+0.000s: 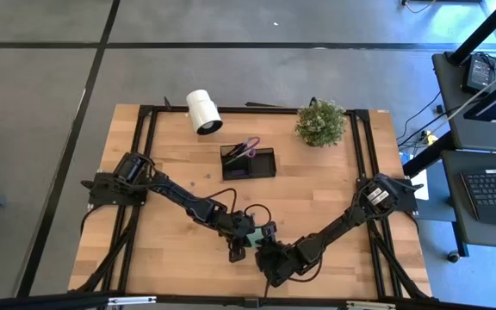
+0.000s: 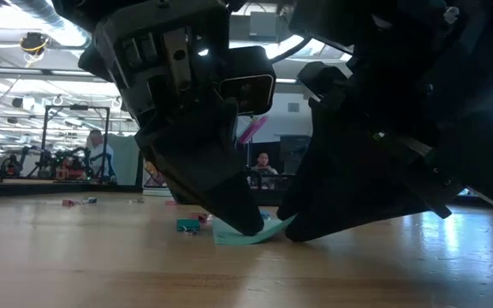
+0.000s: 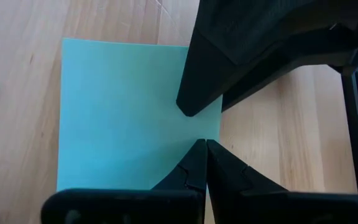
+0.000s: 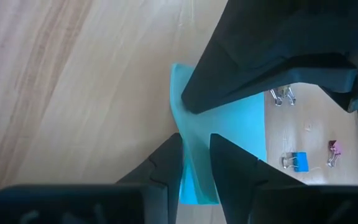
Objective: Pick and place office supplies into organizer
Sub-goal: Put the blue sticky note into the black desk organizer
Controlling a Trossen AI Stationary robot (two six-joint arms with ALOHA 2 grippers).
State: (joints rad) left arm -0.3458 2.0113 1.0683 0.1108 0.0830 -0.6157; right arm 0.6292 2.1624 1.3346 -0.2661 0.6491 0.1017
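Partly open around one lifted edge of the mint-green sticky pad (image 4: 194,155), the right gripper (image 4: 196,163) is low on the table (image 1: 170,250); the left gripper (image 3: 205,163), fingers pressed together, rests on the pad.

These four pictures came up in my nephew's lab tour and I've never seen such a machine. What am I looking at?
Two robot arms work at a wooden table. One picture looks down from above, one looks level across the tabletop, and two come from cameras on the arms' wrists. Both arms meet at a mint-green sticky pad. The left gripper is shut, its tips resting on the pad. The right gripper has the pad's lifted edge between its fingers. Farther back stand a black organizer holding scissors, a white roll and a small plant.
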